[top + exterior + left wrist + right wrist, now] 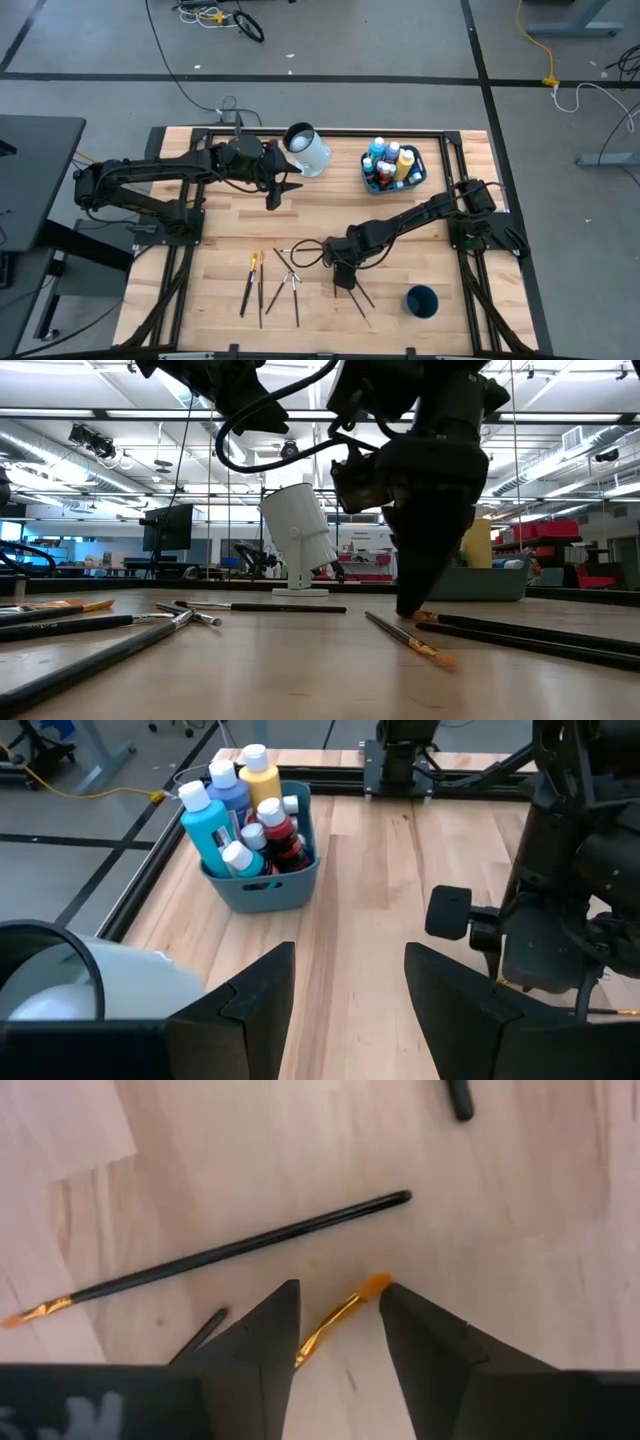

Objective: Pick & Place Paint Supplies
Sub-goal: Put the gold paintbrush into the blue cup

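Right gripper (345, 283) points straight down at the table, its fingers (262, 1342) apart and straddling the orange-tipped brush (338, 1312) that lies flat between them; nothing is clamped yet. From the high view this sits at about six o'clock on the table, with a second black brush (230, 1252) lying just beside it and a loose scatter of more brushes (262, 285) toward seven o'clock. Bottles (388, 160) already stand packed in the teal tub (420, 172) at about one o'clock, so the step in hand looks like picking up a brush. Next the fingers would need to close squarely on the thin handle without rolling it aside or catching the neighbouring brush, then lift clear; where it should go, likely the blue cup (422, 301) at five o'clock, is only a guess. Left gripper (276, 192) waits near eleven o'clock beside the white jug (308, 150), fingers wide apart and holding nothing.
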Controlling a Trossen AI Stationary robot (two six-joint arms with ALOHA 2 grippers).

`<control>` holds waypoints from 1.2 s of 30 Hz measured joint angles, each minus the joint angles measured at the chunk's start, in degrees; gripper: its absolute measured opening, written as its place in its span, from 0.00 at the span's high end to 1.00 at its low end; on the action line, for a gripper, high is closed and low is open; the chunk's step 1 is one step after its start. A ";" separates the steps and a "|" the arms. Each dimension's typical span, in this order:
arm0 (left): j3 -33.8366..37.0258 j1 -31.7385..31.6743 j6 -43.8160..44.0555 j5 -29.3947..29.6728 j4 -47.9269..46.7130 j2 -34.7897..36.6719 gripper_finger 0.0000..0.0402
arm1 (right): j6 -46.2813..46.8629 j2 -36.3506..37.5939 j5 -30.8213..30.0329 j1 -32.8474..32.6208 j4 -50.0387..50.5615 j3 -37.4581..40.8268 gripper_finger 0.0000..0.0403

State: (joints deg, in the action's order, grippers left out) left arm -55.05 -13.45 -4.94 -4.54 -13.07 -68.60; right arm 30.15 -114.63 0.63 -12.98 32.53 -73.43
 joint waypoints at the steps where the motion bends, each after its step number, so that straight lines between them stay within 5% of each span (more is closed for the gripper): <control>1: 0.00 0.00 -0.01 0.01 0.00 0.00 0.51 | 0.04 -0.26 0.05 0.16 0.00 0.00 0.65; 12: 0.00 0.00 -0.42 0.85 -0.13 0.00 0.51 | -0.09 -0.99 -0.27 0.51 0.76 0.04 0.97; 18: 0.00 0.00 -0.66 0.87 -0.05 0.00 0.51 | 0.84 1.79 2.19 0.55 3.32 -0.66 0.98; 28: -0.02 0.00 -0.42 0.87 0.12 0.00 0.51 | -4.76 20.87 -9.17 -3.02 9.03 -2.49 1.00; 36: -0.02 0.00 0.10 0.87 0.29 0.00 0.51 | -9.55 38.55 -18.42 -11.90 0.17 4.54 1.00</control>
State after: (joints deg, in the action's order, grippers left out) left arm -55.07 -13.45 -4.84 -3.66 -12.78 -68.60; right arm 20.60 -76.08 -17.78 -24.89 32.70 -68.89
